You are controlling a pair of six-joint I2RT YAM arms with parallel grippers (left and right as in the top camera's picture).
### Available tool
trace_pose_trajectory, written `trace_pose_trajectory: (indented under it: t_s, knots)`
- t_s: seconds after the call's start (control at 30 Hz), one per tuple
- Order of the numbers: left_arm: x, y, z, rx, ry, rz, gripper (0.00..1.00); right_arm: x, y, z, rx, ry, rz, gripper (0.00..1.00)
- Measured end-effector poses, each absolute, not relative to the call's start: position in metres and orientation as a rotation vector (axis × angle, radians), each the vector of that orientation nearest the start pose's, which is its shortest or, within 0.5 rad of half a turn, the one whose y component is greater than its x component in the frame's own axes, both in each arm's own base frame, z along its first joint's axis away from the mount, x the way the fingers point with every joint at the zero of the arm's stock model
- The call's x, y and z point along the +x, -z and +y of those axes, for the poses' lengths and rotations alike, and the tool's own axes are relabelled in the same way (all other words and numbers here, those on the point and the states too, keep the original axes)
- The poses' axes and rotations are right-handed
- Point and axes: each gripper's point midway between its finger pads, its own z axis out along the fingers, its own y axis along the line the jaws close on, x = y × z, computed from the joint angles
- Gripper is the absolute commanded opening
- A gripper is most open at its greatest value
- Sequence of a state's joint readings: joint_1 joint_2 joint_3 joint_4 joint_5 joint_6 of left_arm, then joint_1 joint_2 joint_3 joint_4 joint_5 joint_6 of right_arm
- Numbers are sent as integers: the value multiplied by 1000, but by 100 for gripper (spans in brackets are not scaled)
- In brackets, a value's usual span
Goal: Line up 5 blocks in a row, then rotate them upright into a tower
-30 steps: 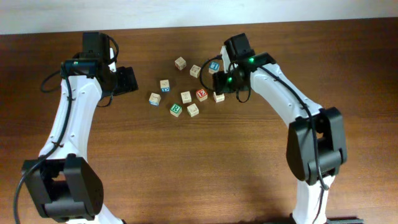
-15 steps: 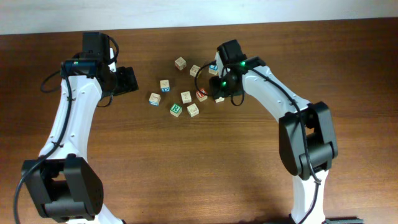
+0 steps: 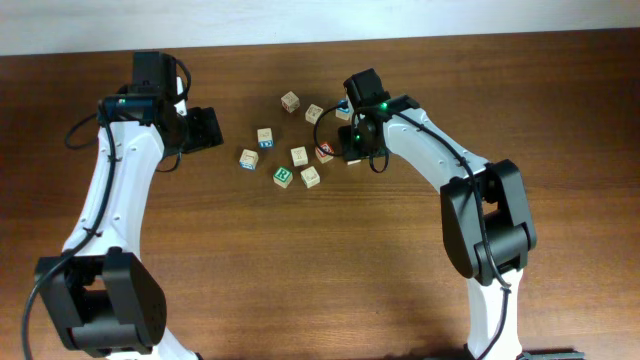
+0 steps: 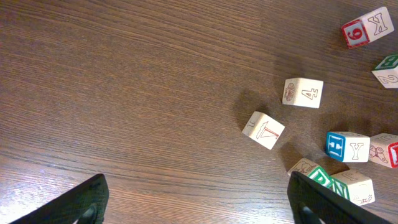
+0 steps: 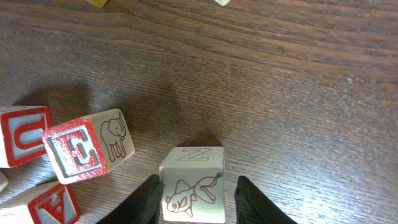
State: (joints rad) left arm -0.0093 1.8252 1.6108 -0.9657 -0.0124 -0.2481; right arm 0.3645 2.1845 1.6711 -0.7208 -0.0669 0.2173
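Where the right jaws gape, the fish-marked block sits between.

The goldfish block is cut off by the right wrist view's lower edge and hidden beneath the right gripper in the overhead view, where most block letters are too small to be read.

Dark wood-grain table beneath a pale wall strip
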Motion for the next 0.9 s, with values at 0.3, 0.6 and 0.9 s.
trace_pose_trajectory:
  t_s: [0.3,0.6,0.9]
  knots:
    - [432,-148,-2,-331,53,2732,93,455,-29,191,-236,-227,2832,36]
    - [432,-148,-2,-332,53,2732,94,454,-28,192,-224,-228,2837,26]
    - [432,-148,-2,-331,53,2732,95,424,-26,187,-223,-240,2970,27]
